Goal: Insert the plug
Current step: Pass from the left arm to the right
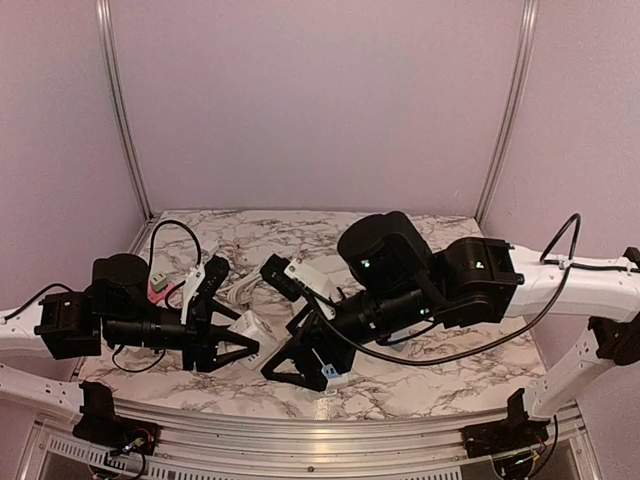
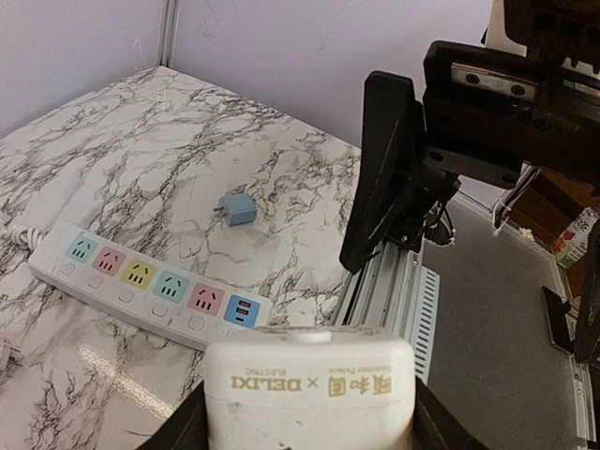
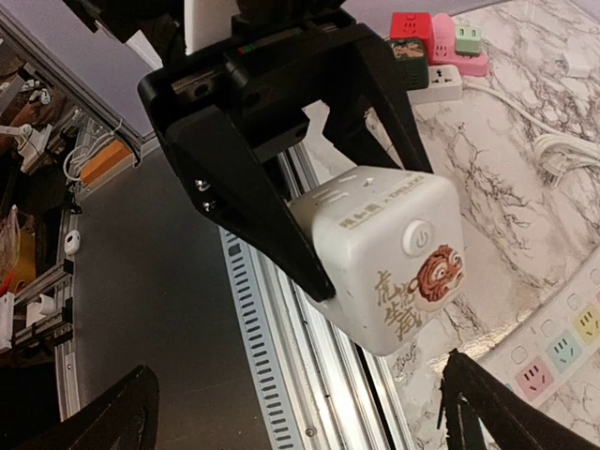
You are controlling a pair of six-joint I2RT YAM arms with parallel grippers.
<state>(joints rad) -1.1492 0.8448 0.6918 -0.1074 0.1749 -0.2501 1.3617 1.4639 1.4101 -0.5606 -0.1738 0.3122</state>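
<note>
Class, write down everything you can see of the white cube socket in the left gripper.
The white cube socket is glossy plastic with rounded edges. One face carries a round power button, a red tiger picture and gold characters; another reads DELIXI ELECTRIC. The left gripper's black fingers clamp opposite sides, holding it tilted above the marble table.

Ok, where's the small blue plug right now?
In the left wrist view, the blue plug lies loose on the marble table, just beyond the power strip's right end.
</note>
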